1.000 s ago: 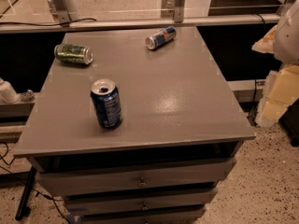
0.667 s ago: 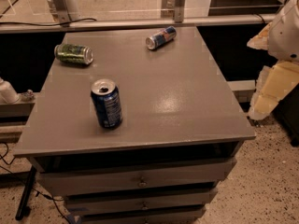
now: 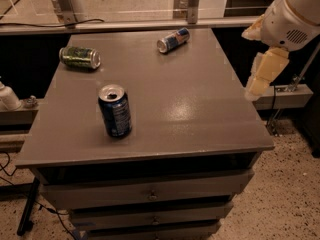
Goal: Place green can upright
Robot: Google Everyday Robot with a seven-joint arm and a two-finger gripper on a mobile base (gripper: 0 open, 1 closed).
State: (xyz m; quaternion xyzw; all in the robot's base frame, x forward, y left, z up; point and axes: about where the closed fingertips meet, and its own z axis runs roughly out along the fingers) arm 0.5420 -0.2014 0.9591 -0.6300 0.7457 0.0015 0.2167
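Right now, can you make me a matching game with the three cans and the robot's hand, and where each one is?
Things:
1. green can
2. dark blue can
3. blue-and-silver can
4. hand

Places:
A. standing upright near the front of the table
B. in the air, just past the table's right edge
C. lying on its side at the back left
D. lying on its side at the back middle

Pairs: 1-C, 2-A, 3-D, 4-B

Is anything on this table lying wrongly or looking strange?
The green can lies on its side near the far left corner of the table, and the blue-and-silver can lies on its side at the far edge. The dark blue can stands upright. The gripper hangs beside the right edge.
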